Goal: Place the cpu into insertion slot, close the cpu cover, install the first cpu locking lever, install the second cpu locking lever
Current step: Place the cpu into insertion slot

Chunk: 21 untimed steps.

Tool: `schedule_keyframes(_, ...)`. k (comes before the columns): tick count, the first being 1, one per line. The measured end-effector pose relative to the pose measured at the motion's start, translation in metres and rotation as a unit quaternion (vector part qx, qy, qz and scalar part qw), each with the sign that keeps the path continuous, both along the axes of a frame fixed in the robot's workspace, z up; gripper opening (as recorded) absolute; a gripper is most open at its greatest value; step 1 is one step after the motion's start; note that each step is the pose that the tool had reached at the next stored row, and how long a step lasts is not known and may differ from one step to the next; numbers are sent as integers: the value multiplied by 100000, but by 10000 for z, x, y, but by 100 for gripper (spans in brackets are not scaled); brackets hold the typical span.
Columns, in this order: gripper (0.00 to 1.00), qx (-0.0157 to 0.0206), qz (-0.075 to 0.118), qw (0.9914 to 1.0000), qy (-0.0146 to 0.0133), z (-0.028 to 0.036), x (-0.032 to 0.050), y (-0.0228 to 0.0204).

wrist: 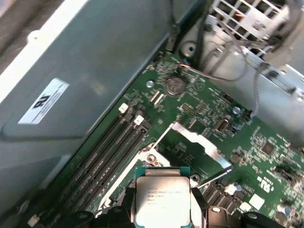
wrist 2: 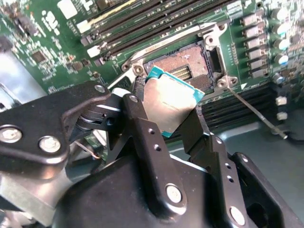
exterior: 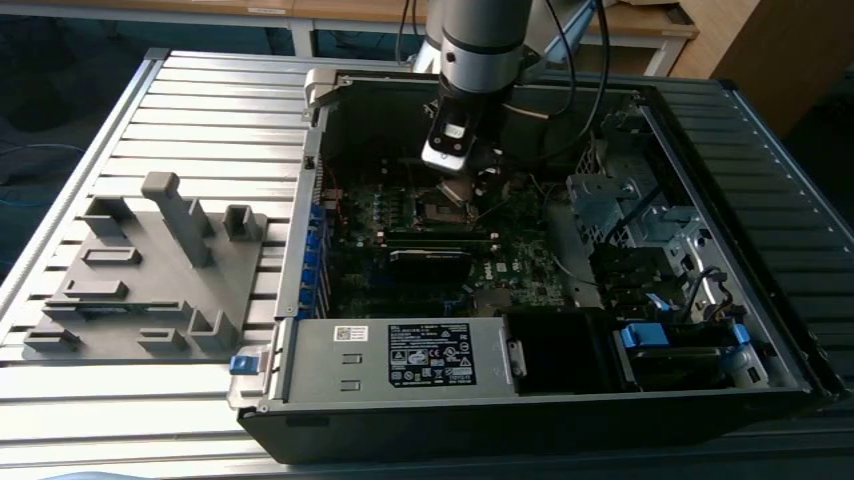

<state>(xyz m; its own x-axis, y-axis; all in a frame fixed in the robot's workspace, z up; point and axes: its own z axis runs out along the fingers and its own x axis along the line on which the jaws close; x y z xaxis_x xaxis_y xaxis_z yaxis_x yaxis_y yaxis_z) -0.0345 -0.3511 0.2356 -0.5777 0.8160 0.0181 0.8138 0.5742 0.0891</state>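
Inside open computer case on slatted table: cpu pinched at 2 opposite edges by gripper fingers, tilted just above insertion slot. Level chip, align corners, lower without force.

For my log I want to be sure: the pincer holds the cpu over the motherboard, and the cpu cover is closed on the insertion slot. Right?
Not quite: the first wrist view shows the cpu cover open, lifted off the insertion slot. The pincer does hold the cpu over the motherboard.
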Motion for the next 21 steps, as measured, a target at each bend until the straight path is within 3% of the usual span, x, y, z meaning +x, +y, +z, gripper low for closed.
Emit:
schedule_keyframes(3, 54, 3, -2756, 99962, -1, -5, 0, 0)
schedule_keyframes(6, 54, 2, -5450, 99851, 1, -10, 0, 0)
schedule_keyframes(9, 54, 2, -8139, 99668, 1, -15, 0, 0)
schedule_keyframes(11, 54, 3, -10011, 99498, 0, -19, 0, 0)
schedule_keyframes(16, 54, -1, -14474, 98947, 3, -28, 0, 0)
schedule_keyframes(21, 54, 3, -18987, 98181, 2, -38, 0, 0)
